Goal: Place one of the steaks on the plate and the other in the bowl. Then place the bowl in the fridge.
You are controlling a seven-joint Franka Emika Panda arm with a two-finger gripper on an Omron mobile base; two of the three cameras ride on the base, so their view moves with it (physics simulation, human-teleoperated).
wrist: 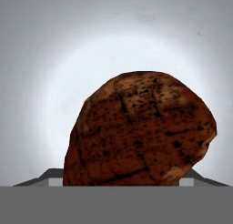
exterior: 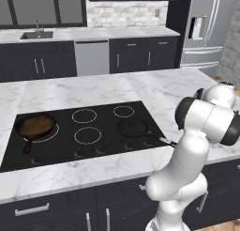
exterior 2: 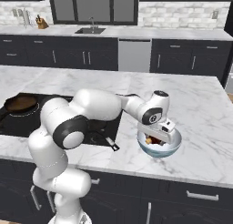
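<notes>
The pale bowl (exterior 2: 172, 147) stands on the marble counter near its front edge, right of the cooktop. My gripper (exterior 2: 156, 136) reaches down into it, with a dark brown steak (exterior 2: 149, 140) between its fingers. In the hand view this steak (wrist: 141, 132) looms close and stands between the fingertips, against the bowl's pale inside (wrist: 113, 41). The jaws stand wide around the steak. The grey fridge (exterior: 206, 33) is at the far right, doors closed. The plate is out of view.
A black skillet (exterior: 35, 127) with a brown inside sits on the cooktop's left burner, and a second dark skillet (exterior: 132, 128) on the right burner, handle toward the arm. Sink (exterior 2: 91, 30) and dishwasher (exterior 2: 134, 54) line the back counter.
</notes>
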